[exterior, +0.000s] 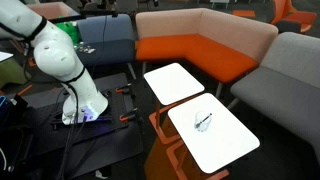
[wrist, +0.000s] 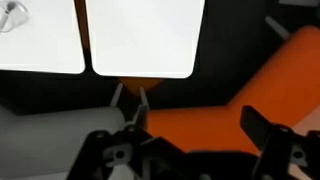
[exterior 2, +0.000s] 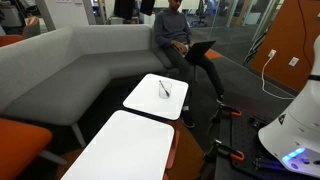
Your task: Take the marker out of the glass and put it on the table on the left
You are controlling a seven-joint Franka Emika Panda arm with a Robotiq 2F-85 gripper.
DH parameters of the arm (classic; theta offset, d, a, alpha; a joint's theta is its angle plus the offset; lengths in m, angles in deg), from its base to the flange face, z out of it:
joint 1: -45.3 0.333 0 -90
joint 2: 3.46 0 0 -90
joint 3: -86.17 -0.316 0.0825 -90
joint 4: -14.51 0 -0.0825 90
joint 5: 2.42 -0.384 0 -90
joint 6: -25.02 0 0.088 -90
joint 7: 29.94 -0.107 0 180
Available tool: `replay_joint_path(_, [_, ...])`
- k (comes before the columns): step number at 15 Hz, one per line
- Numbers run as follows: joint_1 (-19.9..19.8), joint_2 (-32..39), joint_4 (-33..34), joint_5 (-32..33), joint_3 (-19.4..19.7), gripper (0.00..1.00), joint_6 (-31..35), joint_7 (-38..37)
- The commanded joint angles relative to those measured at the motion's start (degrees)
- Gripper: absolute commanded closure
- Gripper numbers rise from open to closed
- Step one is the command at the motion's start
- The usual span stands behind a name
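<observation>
The clear glass [exterior: 203, 123] stands on the longer white tabletop [exterior: 230, 145] with the dark marker [exterior: 206, 119] leaning in it. Both show in an exterior view, glass [exterior 2: 166, 90] and marker [exterior 2: 163, 85], and at the top left corner of the wrist view [wrist: 9, 17]. The squarer white table [exterior: 172, 82] stands beside it, bare; it also shows in the other views [exterior 2: 120, 150] [wrist: 145, 35]. My gripper [wrist: 195, 140] is open and empty, high above the orange sofa, well away from the glass. It is out of view in both exterior views, but for its fingertips at the top edge of the second.
An orange and grey corner sofa [exterior: 195, 45] wraps behind the tables. A person with a laptop [exterior 2: 180, 35] sits on the grey sofa [exterior 2: 60, 70]. The white robot base [exterior: 75, 85] stands on a black platform with orange clamps [exterior 2: 232, 155].
</observation>
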Motion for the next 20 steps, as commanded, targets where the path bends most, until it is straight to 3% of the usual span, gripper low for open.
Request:
replay_joint_path(1, [0.25,0.06,0.13,0.15,0.21,0.0,-0.1,-0.13])
replay_joint_path(5, [-0.14,0.13,-0.23,0.4,0.5,0.0,1.57,0.13])
replay_joint_path(10, [-7.91,1.26,-4.31,5.93,4.31,0.0,13.66,-2.72])
replay_joint_path(13, [-13.14,5.58,-6.44,8.73,8.78,0.0,19.44,-1.59])
replay_joint_path(17, [-15.12,14.99,-7.77,7.25,15.28,0.0,29.94,4.96])
replay_joint_path(20, [-16.56,23.0,-6.4,7.0,18.15,0.0,32.82,5.42])
